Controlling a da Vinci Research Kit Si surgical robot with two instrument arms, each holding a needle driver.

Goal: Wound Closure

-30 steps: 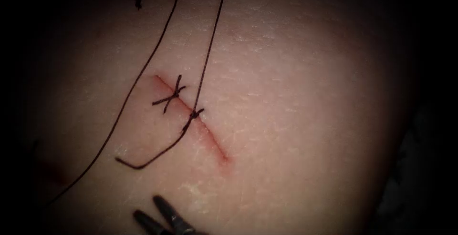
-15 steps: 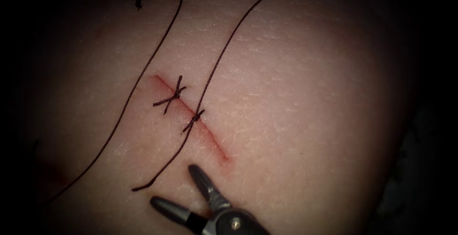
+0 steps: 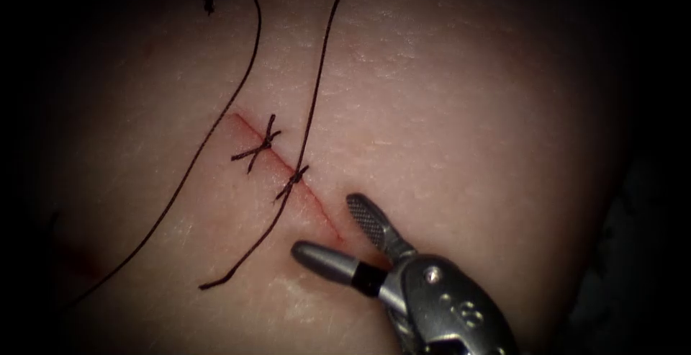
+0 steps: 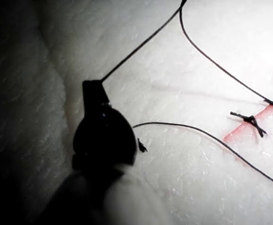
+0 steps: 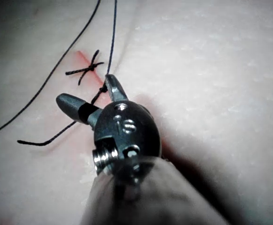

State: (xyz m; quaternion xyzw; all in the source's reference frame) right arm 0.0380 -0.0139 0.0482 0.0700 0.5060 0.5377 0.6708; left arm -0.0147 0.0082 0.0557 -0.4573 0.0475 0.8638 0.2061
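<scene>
Jaws of right tool (image 3: 338, 236) apart, empty; cut (image 3: 288, 176) runs diagonally.

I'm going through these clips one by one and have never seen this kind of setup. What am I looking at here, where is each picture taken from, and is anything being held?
This is a surgical practice robot stitching a cut in pork belly, the tissue. The endoscope view looks down on the wound. The metal tool there is the right arm's tool; its jaws stand open at the lower end of the cut and hold nothing. Two stitches are tied: a finished knot with short ends, and a second knot with long thread running from it. The right wrist view looks along that same tool from close behind. The left wrist view shows the left arm's tool, a dark shape shut on the thread. I can find no needle.
</scene>
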